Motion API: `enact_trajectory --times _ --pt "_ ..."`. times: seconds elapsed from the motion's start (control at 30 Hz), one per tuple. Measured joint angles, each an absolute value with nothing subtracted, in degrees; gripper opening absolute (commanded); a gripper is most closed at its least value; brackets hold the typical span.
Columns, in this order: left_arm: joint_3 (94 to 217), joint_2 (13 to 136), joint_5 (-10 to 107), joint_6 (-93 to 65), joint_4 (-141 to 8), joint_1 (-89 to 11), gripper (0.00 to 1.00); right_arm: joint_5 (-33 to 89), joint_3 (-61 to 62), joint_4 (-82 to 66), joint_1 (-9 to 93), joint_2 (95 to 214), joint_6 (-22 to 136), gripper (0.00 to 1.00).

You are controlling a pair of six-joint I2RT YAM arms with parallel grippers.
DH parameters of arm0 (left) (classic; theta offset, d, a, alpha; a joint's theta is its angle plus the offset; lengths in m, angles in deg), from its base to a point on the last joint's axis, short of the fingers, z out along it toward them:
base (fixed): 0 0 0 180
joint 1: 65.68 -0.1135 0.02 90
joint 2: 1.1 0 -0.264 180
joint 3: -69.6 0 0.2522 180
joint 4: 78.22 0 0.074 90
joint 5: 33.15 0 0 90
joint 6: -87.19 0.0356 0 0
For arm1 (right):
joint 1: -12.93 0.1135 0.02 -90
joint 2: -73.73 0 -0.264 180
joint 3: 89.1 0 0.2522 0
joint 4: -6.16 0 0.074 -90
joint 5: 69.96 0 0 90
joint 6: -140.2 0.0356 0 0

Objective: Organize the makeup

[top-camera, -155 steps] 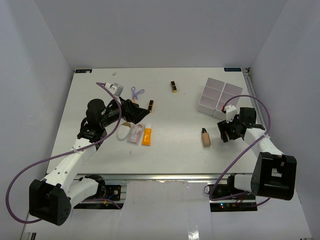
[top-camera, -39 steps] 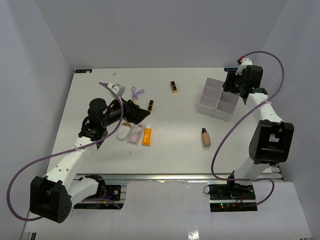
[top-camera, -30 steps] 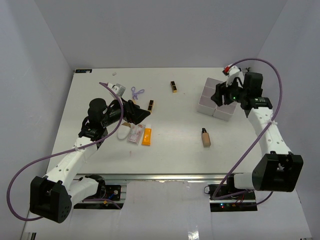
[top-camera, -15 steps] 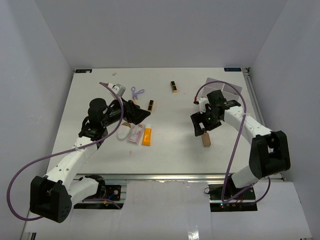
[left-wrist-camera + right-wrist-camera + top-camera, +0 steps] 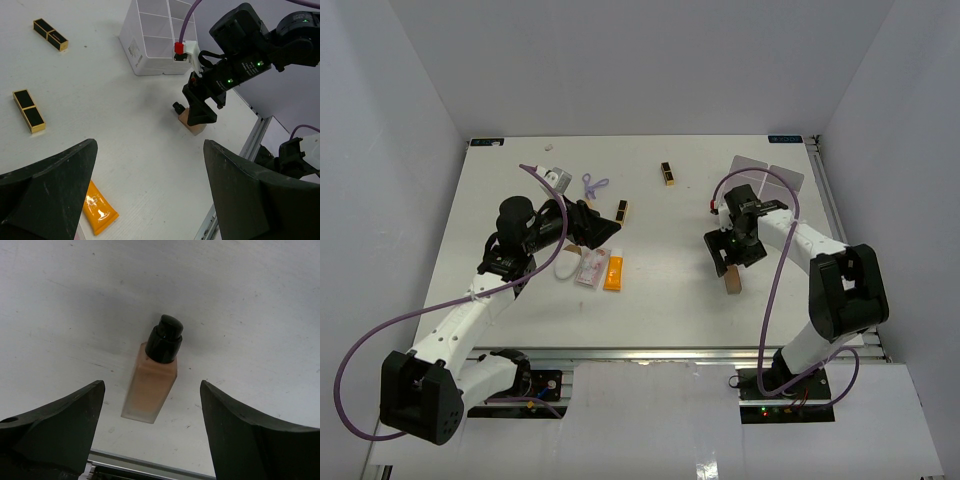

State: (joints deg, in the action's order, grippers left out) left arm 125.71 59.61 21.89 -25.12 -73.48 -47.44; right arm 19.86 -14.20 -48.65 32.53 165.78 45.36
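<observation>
Fingers (image 5: pixel 50 432) first, black and blunt in both bottom corners of the right wrist view. That's my right gripper (image 5: pixel 152 386), spread wide, holding nothing. Between them, flat on the table (image 5: pixel 250 300), lies the bottle (image 5: pixel 150 387), beige body, dark cap pointing away from me. No contact on either side. My read is that it's hard and stiff, glass or thick plastic, I can't say which, so no dropping it. The faces look smooth and may be slick, and it will have some weight if it's full. I'd close on the two long sides of the square body, about midway. I'd leave the round cap alone, since it could twist out of the pads.

Over to the left wrist view: my left gripper (image 5: pixel 150 145) is spread just as wide, nothing between its fingers. An orange tube (image 5: pixel 100 212) sits just by the left finger, and two lipstick tubes (image 5: pixel 29 111) lie further out. Across the table I see the right gripper over the bottle, with the tray (image 5: pixel 155 42) beyond it.

Now the top view: the bottle lies near the right arm, short of the tray at the far right corner. A pink packet (image 5: pixel 588 272) and the orange tube lie side by side near the left gripper. Every piece I can make out lies outside the tray, so I judge the sorting barely begun.
</observation>
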Motion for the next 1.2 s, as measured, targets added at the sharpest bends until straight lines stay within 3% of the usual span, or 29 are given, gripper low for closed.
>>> enact_trajectory --times 0.57,1.2 --pt "125.71 59.61 21.87 -25.12 -73.48 -47.44 0.98 18.52 -12.07 -48.62 32.53 170.57 46.60 0.62" --pt "125.71 59.61 21.89 -25.12 -73.48 -47.44 0.98 20.72 -12.18 -48.64 32.53 170.57 46.16 0.54"
